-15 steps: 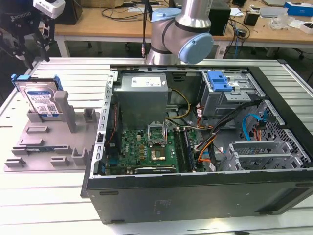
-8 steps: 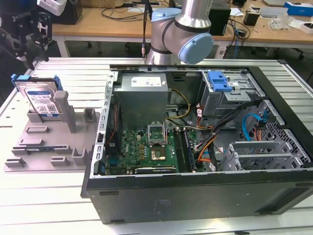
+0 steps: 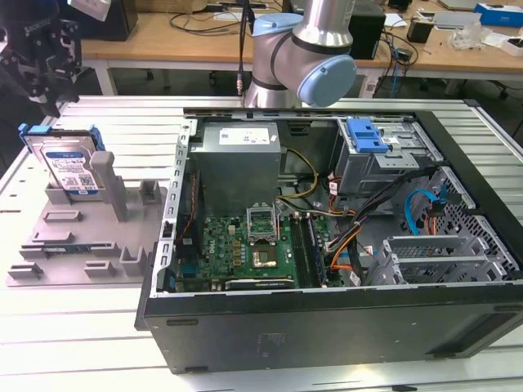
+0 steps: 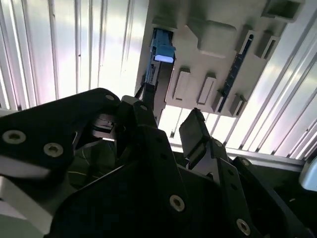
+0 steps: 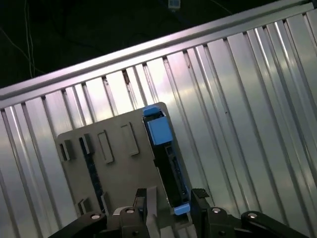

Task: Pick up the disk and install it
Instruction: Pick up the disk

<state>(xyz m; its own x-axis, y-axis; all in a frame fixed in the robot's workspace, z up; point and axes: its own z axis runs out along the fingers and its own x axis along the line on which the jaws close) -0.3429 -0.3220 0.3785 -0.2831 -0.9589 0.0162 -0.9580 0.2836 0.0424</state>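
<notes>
The gripper (image 5: 169,199) hangs just above the disk (image 3: 69,167). Its 2 fingers (image 5: 141,197) are spread apart and hold nothing. The disk stands on edge in the grey holder (image 3: 98,249).

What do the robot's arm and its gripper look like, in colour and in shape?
The arm is a round silver-grey metal tube with rounded light-blue joint caps. The gripper is black, built of angular linked plates held by round silver screws. Its two fingers are narrow and black.
</notes>
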